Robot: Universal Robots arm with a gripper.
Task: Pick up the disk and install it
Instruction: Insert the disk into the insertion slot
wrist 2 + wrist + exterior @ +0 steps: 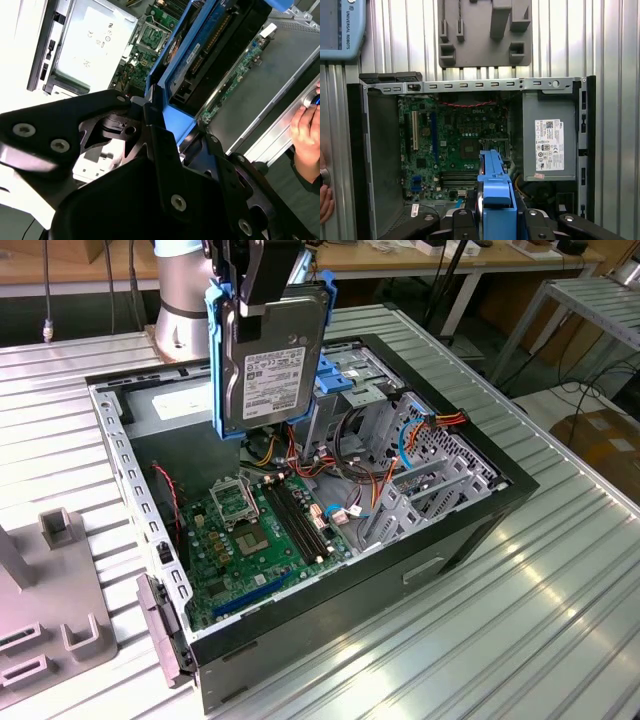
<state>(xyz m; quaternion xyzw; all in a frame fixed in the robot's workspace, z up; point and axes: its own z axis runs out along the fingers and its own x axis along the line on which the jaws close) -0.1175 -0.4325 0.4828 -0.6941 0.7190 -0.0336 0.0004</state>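
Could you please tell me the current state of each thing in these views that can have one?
Grey metal hard drive in a blue plastic carrier: lifted, held upright above the open case, not yet installed.
Black tool: shut on the hard drive's upper end.
Black desktop computer case: lying on its side, side panel off, motherboard exposed.
Square metal processor socket: bare, no cooler on it.

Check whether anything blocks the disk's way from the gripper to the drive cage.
Nothing visible does. The gripper holds the disk upright above the open case, close beside the drive cage in the exterior view. Coloured cables lie lower, around the cage's foot, not between the two.
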